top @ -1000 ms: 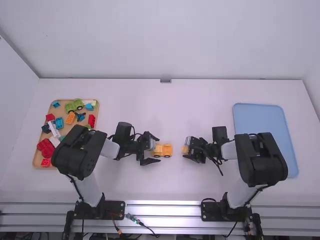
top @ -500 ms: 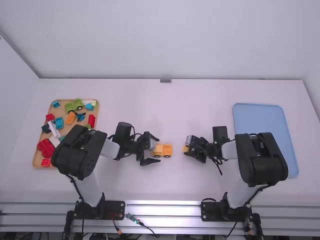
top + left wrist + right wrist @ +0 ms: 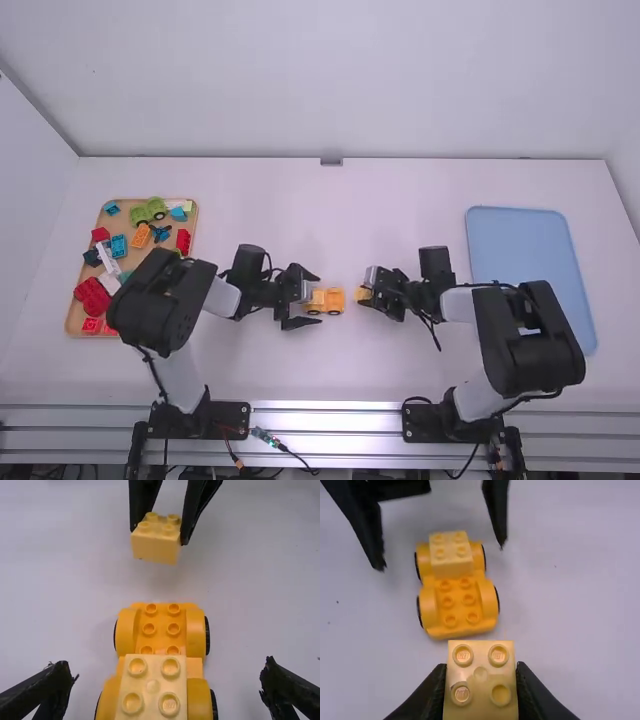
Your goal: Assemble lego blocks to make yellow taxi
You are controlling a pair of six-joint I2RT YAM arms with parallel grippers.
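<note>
The likeliest trouble is a crooked fit. The right gripper (image 3: pixel 481 672) pinches a yellow block (image 3: pixel 480 677) just beside the studded end of the wheeled base (image 3: pixel 161 650), apparently raised off the bench (image 3: pixel 330 210). If the block turns in that pinch or comes down out of line, its underside could catch on a fender instead of seating over the studs.

The base could also roll or skid. It stands on black wheels, and the left gripper (image 3: pixel 167 666) is spread wide, one finger either side of the end that carries a pale yellow block (image 3: pixel 152 686), without gripping it. A push from one side might send the base off, and an off-centre press might tip it. With the grippers working so close, their fingers might also knock together, or the right one's tips could scrape a fender on the way down.

Over on the left side, a wooden tray (image 3: pixel 125 215) contains a green wheeled piece (image 3: pixel 148 210), an orange block (image 3: pixel 141 236), a large red piece (image 3: pixel 91 297), a white piece and several blue and red ones. A blue tray (image 3: pixel 515 250) lies on the far right, partly behind the right arm.
</note>
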